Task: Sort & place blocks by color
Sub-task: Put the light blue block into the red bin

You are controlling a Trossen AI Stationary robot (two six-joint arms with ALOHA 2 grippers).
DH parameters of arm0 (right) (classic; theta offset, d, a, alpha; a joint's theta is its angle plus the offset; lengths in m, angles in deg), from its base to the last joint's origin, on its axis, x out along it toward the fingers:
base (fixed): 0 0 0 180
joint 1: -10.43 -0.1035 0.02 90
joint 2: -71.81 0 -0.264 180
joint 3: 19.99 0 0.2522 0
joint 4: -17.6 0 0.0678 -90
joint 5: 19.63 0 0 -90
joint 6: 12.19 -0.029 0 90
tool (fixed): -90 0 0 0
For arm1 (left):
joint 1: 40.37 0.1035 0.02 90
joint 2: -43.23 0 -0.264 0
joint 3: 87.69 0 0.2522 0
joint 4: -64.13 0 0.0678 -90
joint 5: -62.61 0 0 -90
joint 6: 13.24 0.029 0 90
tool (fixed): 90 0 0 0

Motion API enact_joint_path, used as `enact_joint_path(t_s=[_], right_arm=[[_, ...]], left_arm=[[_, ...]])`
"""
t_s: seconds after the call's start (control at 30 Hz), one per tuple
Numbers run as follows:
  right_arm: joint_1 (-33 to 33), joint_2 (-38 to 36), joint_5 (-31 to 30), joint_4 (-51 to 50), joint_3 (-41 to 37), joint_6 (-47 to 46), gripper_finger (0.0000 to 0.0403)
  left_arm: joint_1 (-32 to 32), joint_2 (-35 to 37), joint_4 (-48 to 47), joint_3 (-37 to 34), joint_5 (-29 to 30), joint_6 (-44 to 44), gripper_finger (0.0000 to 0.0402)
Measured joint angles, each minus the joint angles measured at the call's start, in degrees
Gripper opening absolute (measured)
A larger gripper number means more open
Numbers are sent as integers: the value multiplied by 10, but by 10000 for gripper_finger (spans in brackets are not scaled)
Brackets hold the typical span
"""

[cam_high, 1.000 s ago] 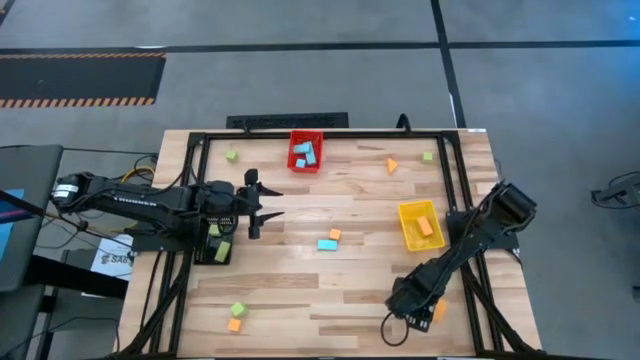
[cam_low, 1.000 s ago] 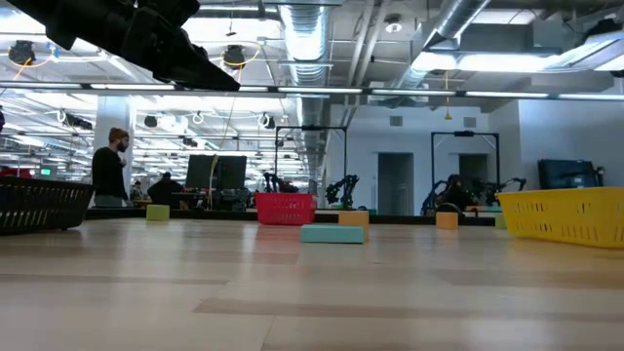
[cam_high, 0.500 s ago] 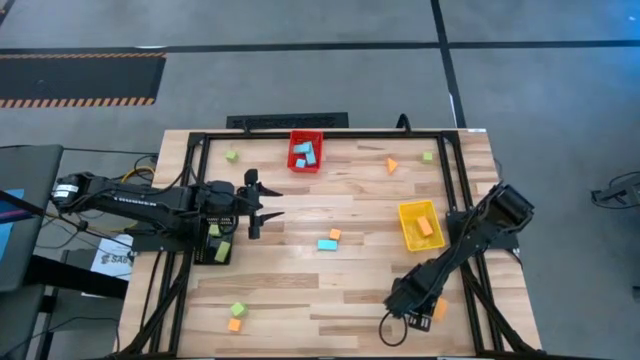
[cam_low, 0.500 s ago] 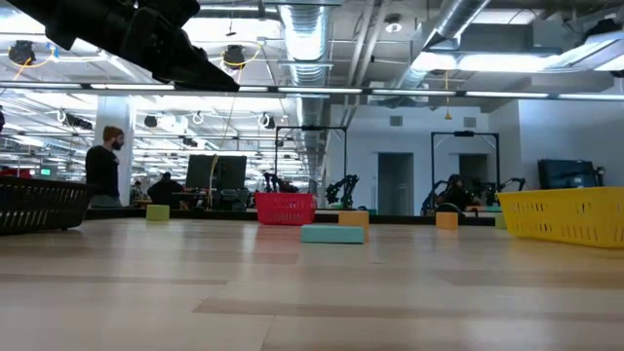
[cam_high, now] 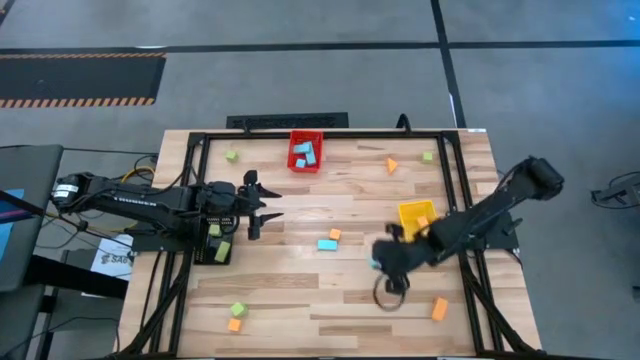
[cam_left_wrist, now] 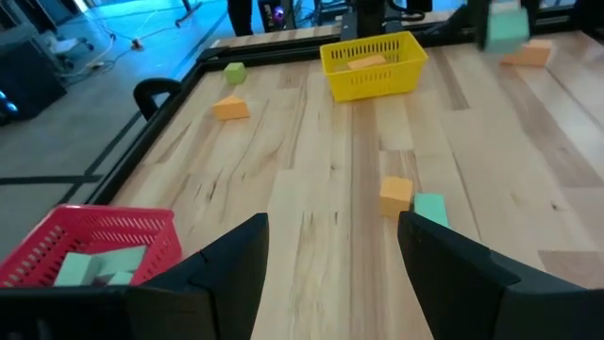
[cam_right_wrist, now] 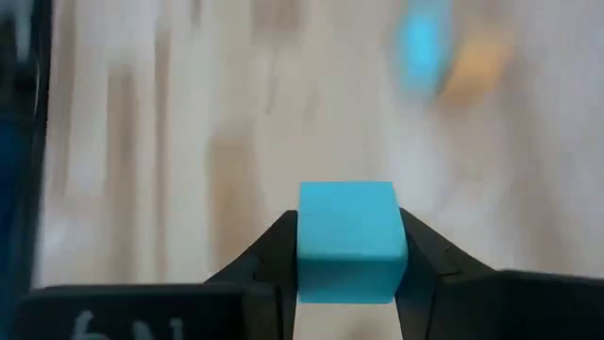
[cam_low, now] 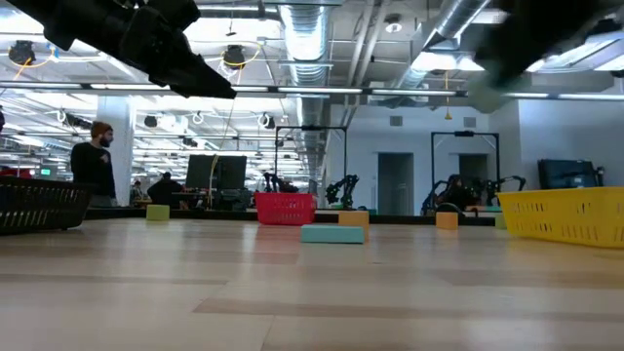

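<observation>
Pale wood table [cam_high: 300,290] in a big workshop (a person [cam_low: 93,171] stands behind); right gripper [cam_right_wrist: 349,247] clamps a light-blue cube [cam_right_wrist: 351,236]; left gripper [cam_left_wrist: 330,255] gapes empty beside the red bin [cam_high: 306,152].

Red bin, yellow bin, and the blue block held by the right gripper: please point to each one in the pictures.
red bin [cam_high: 293,149]: high view, on its left wall.
yellow bin [cam_left_wrist: 370,76]: left wrist view, on its front mesh wall.
blue block [cam_right_wrist: 349,240]: right wrist view, on the block's front face, between the right gripper's fingers.

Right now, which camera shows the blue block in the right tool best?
The right wrist view: the blue block fills the middle, pinched between the right tool fingers. The high view shows a blue speck; the left wrist view, a blur; the low view, nothing.
</observation>
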Motion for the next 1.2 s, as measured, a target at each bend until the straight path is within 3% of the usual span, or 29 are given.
enact_joint_path(t_s=[0.17, 0.33, 0.47, 0.57, 0.67, 0.8, 1.03, 1.2], right_arm=[[108, -16, -12, 130, 0, 192, 131], [242, 23, 19, 346, 0, 342, 129], [362, 77, 125, 492, 1, 357, 132], [450, 139, 163, 549, 11, 310, 130], [521, 212, 201, 553, 52, 264, 130], [567, 296, 238, 522, 127, 209, 133], [591, 400, 260, 350, 287, 196, 133], [583, 442, 263, 254, 370, 201, 155]], left_arm=[[0, 0, 0, 0, -14, -19, 226], [-1, 0, -1, 0, -18, -35, 226], [-1, 0, -11, 0, -18, -48, 226], [-1, 0, -24, 0, -18, -50, 226], [-1, 0, -25, 0, -18, -50, 226], [-1, 0, -25, 0, -12, -49, 226], [-1, 0, -26, 0, -9, -47, 226], [0, 0, -30, 0, -8, -46, 226]])
